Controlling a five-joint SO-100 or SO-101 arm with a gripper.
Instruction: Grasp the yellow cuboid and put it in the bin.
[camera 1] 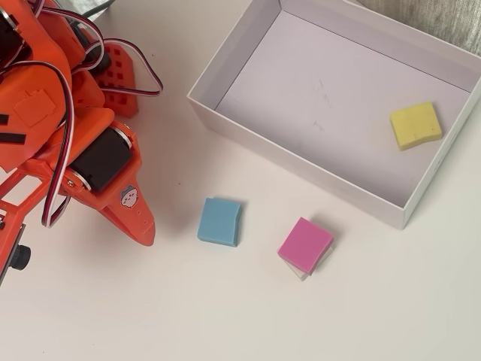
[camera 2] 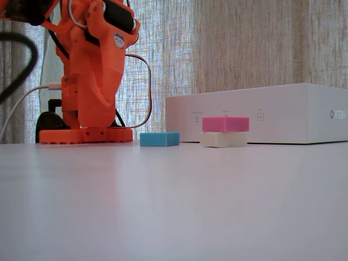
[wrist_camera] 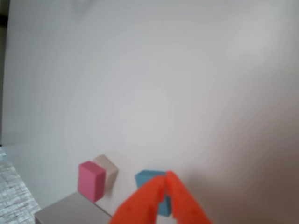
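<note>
1. Nearest the fixed camera lies bare white surface [camera 2: 174, 206]; beyond it sit a light-blue block [camera 2: 159, 139] and a pink block [camera 2: 225, 124], the pink one resting on a cream-white block [camera 2: 223, 140]. None of these is the target.

2. Further back in that view stands the orange arm [camera 2: 92, 70] on its base, beside the white wall of the bin [camera 2: 272, 114]; the bin's contents are hidden from this angle.

3. Seen from overhead, the yellow cuboid [camera 1: 415, 125] already lies flat on the bin's floor, near its right-hand wall [camera 1: 443, 162], well apart from the arm.

4. The end effector [wrist_camera: 166, 183] has its two orange fingers pressed together at the tips in the wrist view, with nothing between them. It hangs above the surface, near the light-blue block, touching nothing that I can see; in the overhead view its tip [camera 1: 144, 229] sits left of that block.

5. Judging from this layout, the placing looks done, so the step in hand is likely a retreat or rest.

6. To do it well: lift clear, stay away from the light-blue block and the pink stack, and avoid nudging the bin's near wall [camera 1: 301, 162], which could shift the cuboid.
</note>
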